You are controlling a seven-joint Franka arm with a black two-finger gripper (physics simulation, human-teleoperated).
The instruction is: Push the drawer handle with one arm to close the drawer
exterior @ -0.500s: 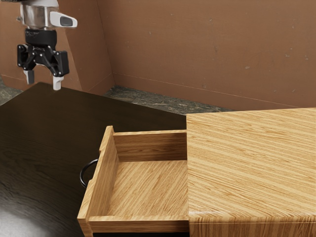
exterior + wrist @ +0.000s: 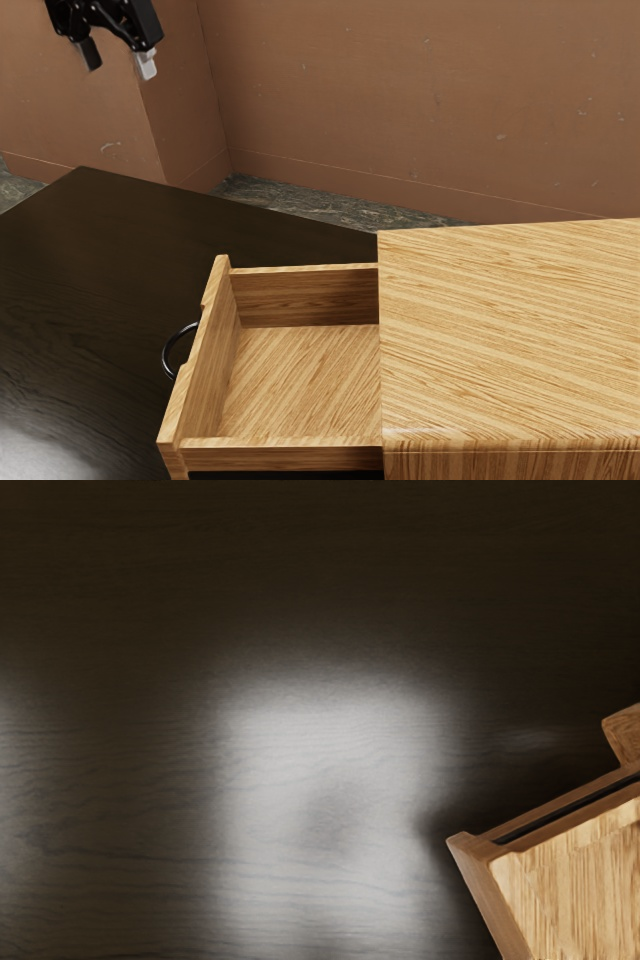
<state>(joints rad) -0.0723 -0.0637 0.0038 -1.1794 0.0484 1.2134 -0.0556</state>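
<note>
"Why is the black two-finger gripper [image 2: 119,60] hanging so high, away from everything?"

"Its fingers are standing wide apart, holding nothing; pushing is hardly calling for a grasp. That height is probably keeping it clear of the drawer front."

"And the curved black metal handle [image 2: 166,350]?"

"It's jutting from the outer face of the striped light-wood drawer [image 2: 212,360], which is sitting pulled out of its matching boxy cabinet [image 2: 510,330]. So I'm expecting a descent outside the handle, then a push cabinet-ward."
</note>
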